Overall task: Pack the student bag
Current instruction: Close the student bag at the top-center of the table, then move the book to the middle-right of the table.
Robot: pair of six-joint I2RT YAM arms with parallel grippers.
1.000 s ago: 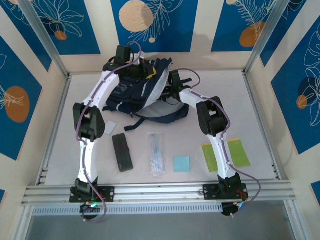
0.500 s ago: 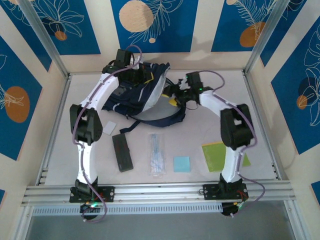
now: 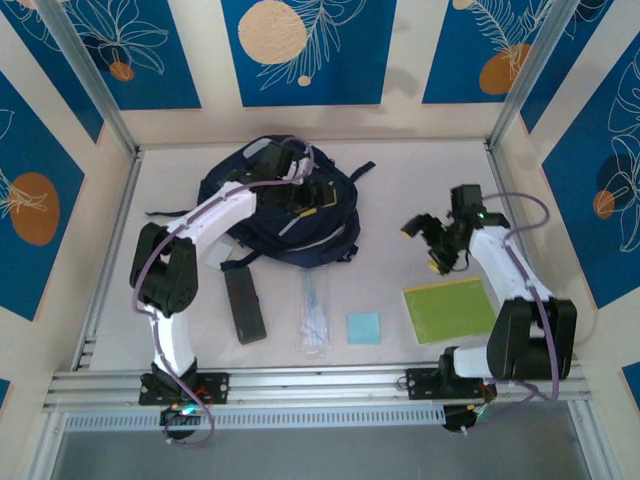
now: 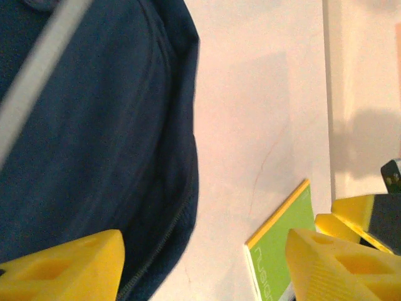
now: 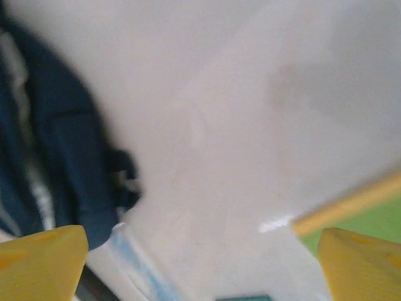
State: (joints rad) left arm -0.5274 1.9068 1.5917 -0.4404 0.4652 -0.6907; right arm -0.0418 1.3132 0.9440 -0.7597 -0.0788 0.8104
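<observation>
**A:** What did we note first?

**B:** We noted the pale table. The student bag lay flat on its far half, left of the middle. It was navy with a grey stripe, and black straps trailed out to the left and at its far right corner.

**A:** And where did we find the arms?

**B:** We found the left gripper hanging over the middle of the bag. In its wrist view we saw its yellow fingers spread wide with nothing between them. Navy fabric lay under one finger and bare table under the other. The right gripper was well apart from the bag, on the right side above bare table. We saw that its jaws were parted wide too, and empty.

**A:** What did we list after those?

**B:** We listed the green notebook, flat near the right arm, just nearer than that gripper. Then we had the black case, in front of the bag. The clear packet lay just to its right, though we could not make out what it held. Smallest was the blue pad, between the packet and the notebook and touching neither.
</observation>
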